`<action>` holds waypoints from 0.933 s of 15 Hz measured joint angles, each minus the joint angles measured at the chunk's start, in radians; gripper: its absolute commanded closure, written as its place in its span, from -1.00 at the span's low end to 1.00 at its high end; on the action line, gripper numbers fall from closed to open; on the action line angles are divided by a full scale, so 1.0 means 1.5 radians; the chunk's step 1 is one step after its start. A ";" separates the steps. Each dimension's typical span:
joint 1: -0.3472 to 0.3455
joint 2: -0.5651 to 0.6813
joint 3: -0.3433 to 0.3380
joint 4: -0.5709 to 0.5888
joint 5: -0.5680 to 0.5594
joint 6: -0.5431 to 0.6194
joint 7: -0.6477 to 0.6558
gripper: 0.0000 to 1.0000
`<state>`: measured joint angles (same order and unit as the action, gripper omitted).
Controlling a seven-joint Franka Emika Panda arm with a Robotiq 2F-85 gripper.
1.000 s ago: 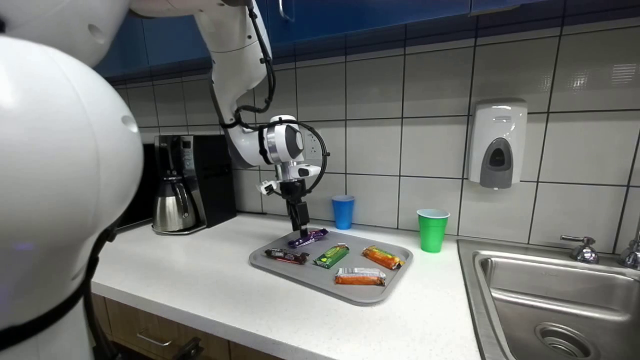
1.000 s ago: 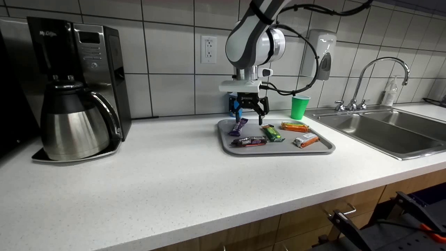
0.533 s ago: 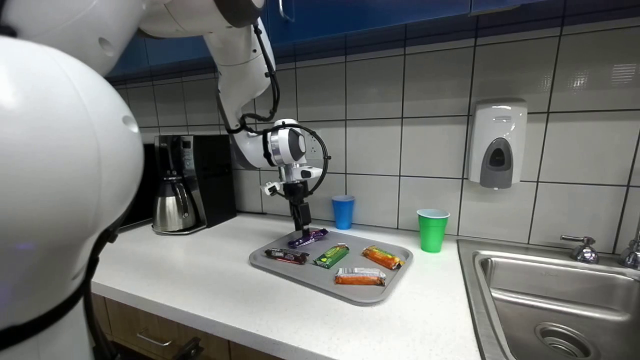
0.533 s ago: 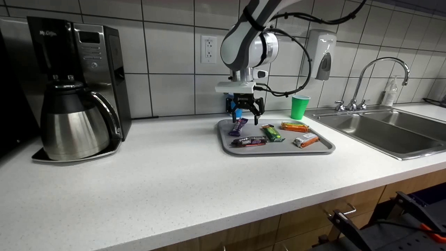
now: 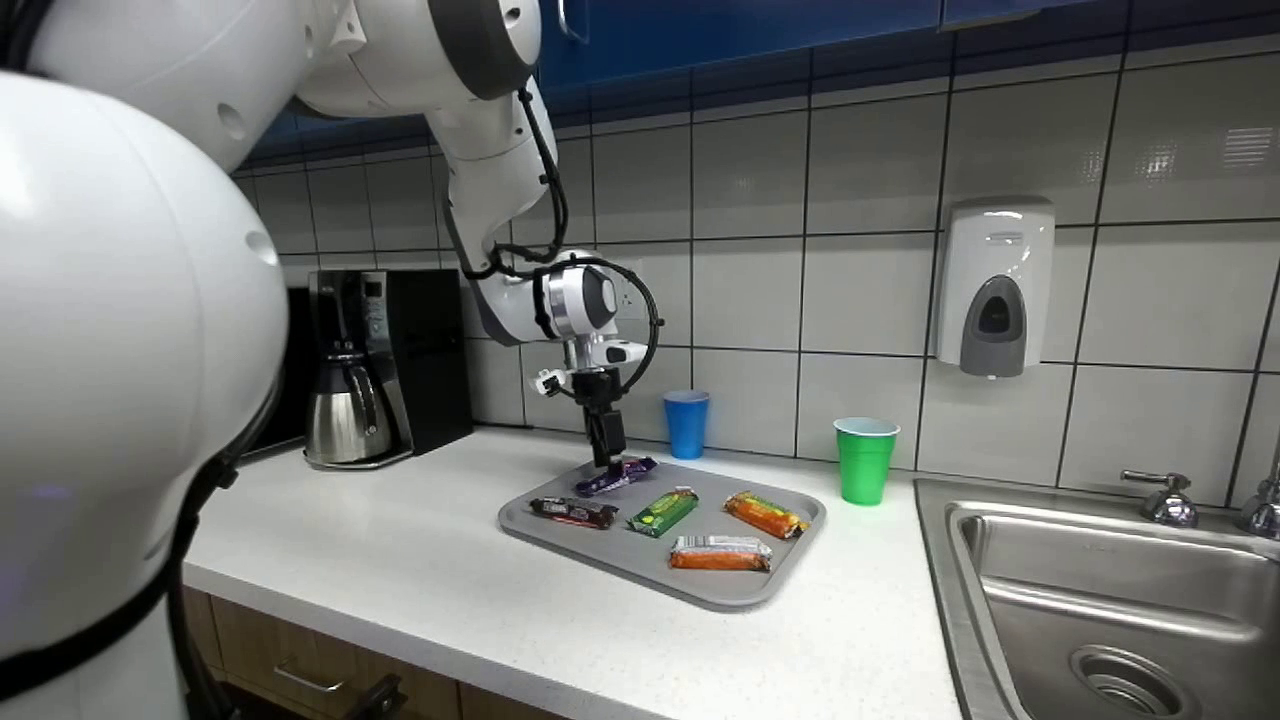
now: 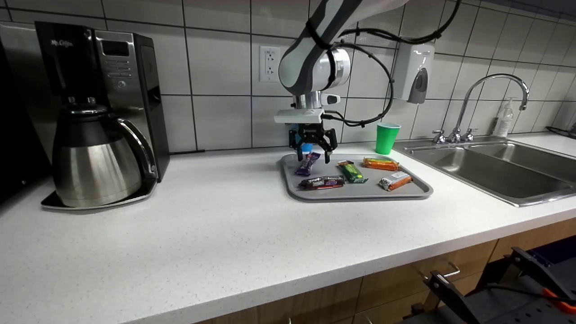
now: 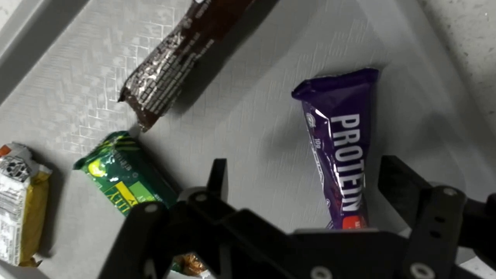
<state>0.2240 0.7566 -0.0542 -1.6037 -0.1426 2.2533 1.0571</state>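
The end effector (image 6: 313, 158) is hanging over the grey tray (image 5: 620, 550), its two fingers (image 7: 220, 174) standing wide apart and gripping nothing. In the wrist view the purple bar (image 7: 345, 151) is lying on the tray between them — sitting closer to the finger on the right of that view than to the one on the left — and the end effector's own body is hiding its lower end. Neither finger is visibly touching the bar there, though how high the tips are hovering is hard to tell.

As a judgement, the work is only starting. The lining up over the purple bar is looking mostly done; the closing is not yet happening, and no bar is being lifted. The brown bar (image 5: 573, 512), the green bar (image 5: 664, 512), the orange bar (image 5: 765, 515) and the orange-and-white bar (image 5: 720, 553) are all resting on the same tray, with nothing gripping them. The tray is lying on the white surface (image 5: 400, 540); the blue cup (image 5: 686, 430) is standing upright behind it, and the green cup (image 5: 866, 465) is standing upright near its back corner. Whether the cups are holding anything, the views are not showing.
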 measured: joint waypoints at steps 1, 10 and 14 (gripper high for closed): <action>0.000 0.008 0.000 0.009 0.000 -0.004 0.000 -1.00; 0.002 0.062 -0.004 0.080 0.003 -0.035 0.009 -0.50; 0.002 0.075 -0.005 0.100 0.009 -0.037 0.013 0.02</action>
<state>0.2277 0.8687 -0.0613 -1.4533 -0.1293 2.1982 1.0770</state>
